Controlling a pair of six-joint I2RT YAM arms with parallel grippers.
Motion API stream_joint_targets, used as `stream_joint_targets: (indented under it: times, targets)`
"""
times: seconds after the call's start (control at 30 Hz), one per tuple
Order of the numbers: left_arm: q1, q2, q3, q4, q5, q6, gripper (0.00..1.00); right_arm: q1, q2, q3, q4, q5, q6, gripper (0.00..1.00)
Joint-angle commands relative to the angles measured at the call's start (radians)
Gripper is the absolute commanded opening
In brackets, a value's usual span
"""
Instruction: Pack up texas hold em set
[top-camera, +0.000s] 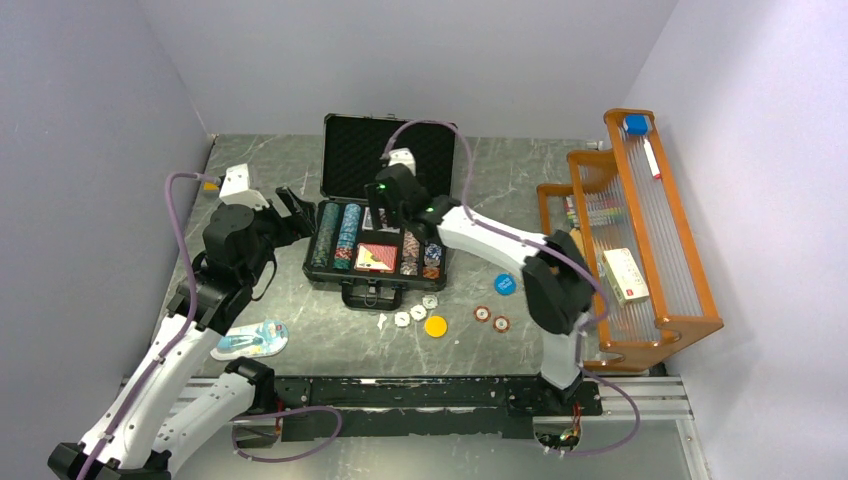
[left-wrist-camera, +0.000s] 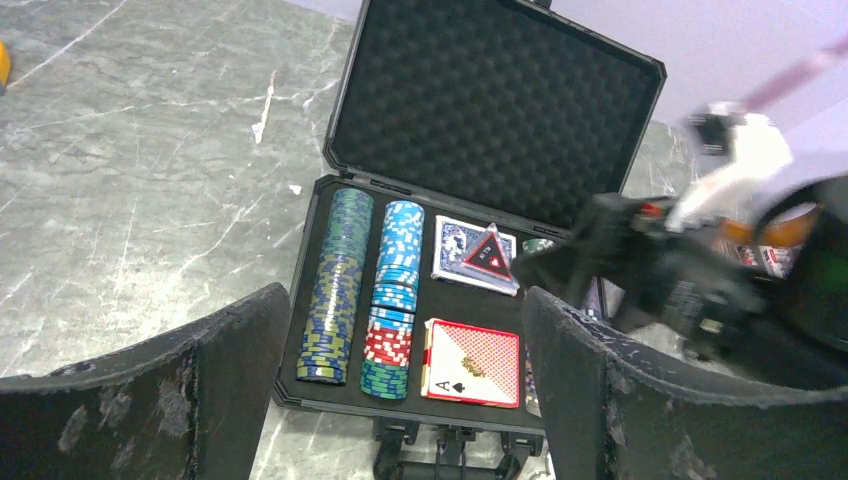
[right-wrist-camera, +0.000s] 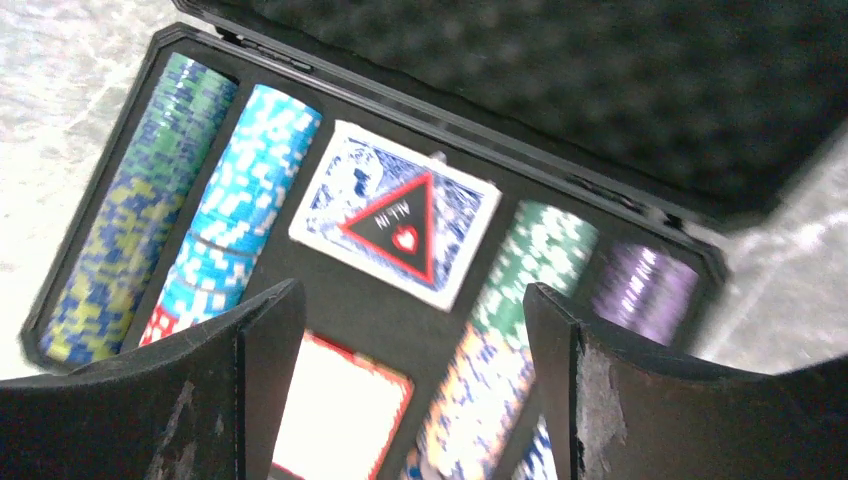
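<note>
Right end effector (right-wrist-camera: 405, 310) over open briefcase (right-wrist-camera: 560, 80)

Pale lilac walls (top-camera: 420, 50); grey marbled tabletop (top-camera: 262, 165).

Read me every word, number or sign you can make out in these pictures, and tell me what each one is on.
"ALL IN", upside down, with a heart: red-edged triangle on the blue card deck.
"A" over a spade: corner of the red card deck.
Too small to read: white box in the orange rack, blister pack, loose discs.
</note>
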Motion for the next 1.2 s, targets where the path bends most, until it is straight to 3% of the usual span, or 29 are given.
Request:
stream_joint_targets:
  times: [0.0, 0.23, 0.47, 0.6, 0.9, 1.07, 1.17]
  targets:
    - [-0.005, -0.01, 0.012, 0.011, 0.009, 0.013, 0.9, -0.034, -0.226, -0.177, 0.007, 0.082, 0.078, 0.83]
    - [-0.005, -0.01, 0.012, 0.015, 0.016, 0.013, 0.9, -0.095, -0.481, -0.425, -0.09, 0.163, 0.19, 0.82]
    - [-0.005, -0.007, 0.008, 0.02, 0.021, 0.009, 0.9, -0.161, -0.584, -0.589, -0.164, 0.147, 0.288, 0.82]
    - [-0.005, -0.002, 0.009, 0.021, 0.03, 0.008, 0.9, -0.234, -0.576, -0.653, -0.13, 0.116, 0.307, 0.81]
    - [-0.006, 0.004, 0.006, 0.018, 0.025, 0.011, 0.9, -0.372, -0.45, -0.699, -0.107, 0.116, 0.302, 0.93]
    - [-0.004, 0.012, 0.007, 0.02, 0.031, 0.01, 0.9, -0.418, -0.429, -0.748, -0.057, 0.041, 0.306, 0.91]
    - [-0.005, 0.013, 0.007, 0.018, 0.029, 0.008, 0.9, -0.441, -0.42, -0.773, -0.027, 0.0, 0.302, 0.85]
